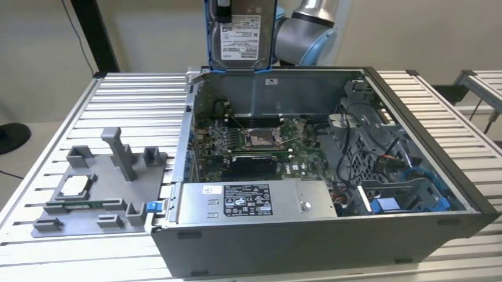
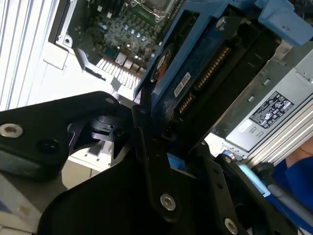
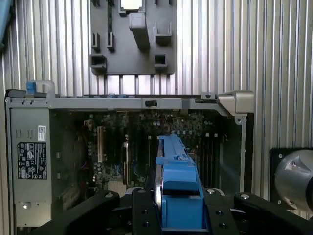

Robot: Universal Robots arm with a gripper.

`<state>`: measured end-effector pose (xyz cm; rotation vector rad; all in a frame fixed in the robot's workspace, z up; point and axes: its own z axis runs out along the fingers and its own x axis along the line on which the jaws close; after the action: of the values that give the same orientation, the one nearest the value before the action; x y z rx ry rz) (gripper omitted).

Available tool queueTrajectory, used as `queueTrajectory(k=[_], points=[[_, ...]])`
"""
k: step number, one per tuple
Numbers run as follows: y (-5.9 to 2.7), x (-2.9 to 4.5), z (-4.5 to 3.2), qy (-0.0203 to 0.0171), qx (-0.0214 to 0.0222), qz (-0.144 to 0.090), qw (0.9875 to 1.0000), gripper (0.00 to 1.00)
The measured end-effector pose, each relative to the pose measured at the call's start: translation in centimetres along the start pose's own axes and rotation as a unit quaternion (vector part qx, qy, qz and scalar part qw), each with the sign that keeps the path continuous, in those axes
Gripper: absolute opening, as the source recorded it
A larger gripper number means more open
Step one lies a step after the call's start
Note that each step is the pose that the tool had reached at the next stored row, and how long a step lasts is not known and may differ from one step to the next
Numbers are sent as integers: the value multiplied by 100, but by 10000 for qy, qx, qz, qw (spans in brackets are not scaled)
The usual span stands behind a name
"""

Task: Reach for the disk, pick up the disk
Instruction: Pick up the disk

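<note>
One disk [image 1: 241,32] seemingly gripped above case [image 1: 439,176].

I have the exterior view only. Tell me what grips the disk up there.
Observer: In the second wrist view the black gripper is shut on the disk, clamping its blue bracket edge.
Operator: Give me what lies straight beneath it.
Observer: In the first wrist view the disk hangs over the motherboard inside the open computer case.
Operator: Report which face is turned to the second wrist camera.
Observer: The underside, with its circuit board and connector pins; the labelled face shows in your exterior view.
</note>
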<state>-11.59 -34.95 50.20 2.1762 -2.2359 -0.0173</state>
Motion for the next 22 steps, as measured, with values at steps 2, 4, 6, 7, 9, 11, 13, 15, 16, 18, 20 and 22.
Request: queueTrajectory(k=[2, 4, 6, 7, 9, 11, 13, 15, 16, 18, 20, 22], points=[[-54, -2, -1, 0, 0, 0, 10000, 0], [-107, -3, -3, 1, 0, 0, 10000, 0], [-157, -4, -4, 0, 0, 0, 10000, 0], [-181, -5, -4, 0, 0, 0, 10000, 0], [-229, -6, -6, 1, 0, 0, 10000, 0], [-277, -7, -7, 0, 0, 0, 10000, 0], [-329, -9, -8, 0, 0, 0, 10000, 0], [-380, -10, -9, 0, 0, 0, 10000, 0], [-407, -11, -10, 0, 0, 0, 10000, 0], [-457, -12, -11, 0, 0, 0, 10000, 0], [-521, -14, -13, 0, -1, 0, 10000, 0], [-607, -16, -14, 0, 0, -1, 10000, 0]])
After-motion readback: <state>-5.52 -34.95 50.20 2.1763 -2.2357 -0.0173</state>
